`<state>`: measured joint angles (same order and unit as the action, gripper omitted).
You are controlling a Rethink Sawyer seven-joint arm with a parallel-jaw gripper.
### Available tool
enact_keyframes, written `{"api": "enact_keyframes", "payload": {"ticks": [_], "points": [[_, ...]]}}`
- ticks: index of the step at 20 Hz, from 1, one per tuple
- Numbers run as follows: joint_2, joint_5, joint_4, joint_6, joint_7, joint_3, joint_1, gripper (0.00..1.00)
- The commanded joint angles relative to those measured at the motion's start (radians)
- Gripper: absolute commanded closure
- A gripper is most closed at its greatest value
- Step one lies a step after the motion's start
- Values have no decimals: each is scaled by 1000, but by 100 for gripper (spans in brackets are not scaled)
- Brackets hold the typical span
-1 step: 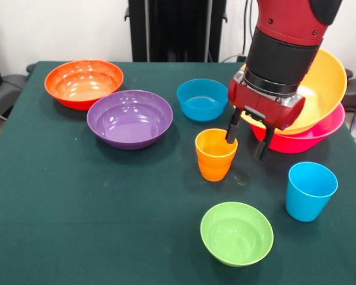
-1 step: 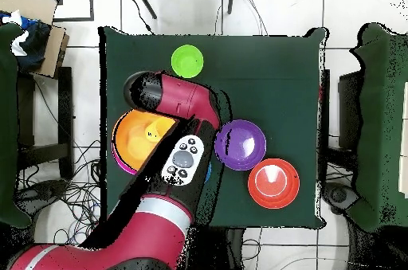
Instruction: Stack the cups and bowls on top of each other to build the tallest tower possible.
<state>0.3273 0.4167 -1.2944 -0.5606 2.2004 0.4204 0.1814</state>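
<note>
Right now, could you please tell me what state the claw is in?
Claw: open, both fingers above the table and outside the orange cup, not visibly clamped.

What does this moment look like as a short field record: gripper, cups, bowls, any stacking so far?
gripper: gripper open, both fingers above the table, outside the orange cup
cups: orange cup mid-table, upright; sky blue cup upright, standing alone
stack so far: large yellow bowl tilted in the hot pink bowl
loose bowls: red-orange bowl, purple bowl, blue bowl, lime green bowl
</note>
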Motion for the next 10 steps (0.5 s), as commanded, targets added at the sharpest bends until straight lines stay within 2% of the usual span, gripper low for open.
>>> {"api": "enact_keyframes", "payload": {"ticks": [1, 10], "points": [[-61, -31, -72, -53, 166, -43, -1, 0], [-71, -31, -76, -28, 159, -34, -5, 0]]}}
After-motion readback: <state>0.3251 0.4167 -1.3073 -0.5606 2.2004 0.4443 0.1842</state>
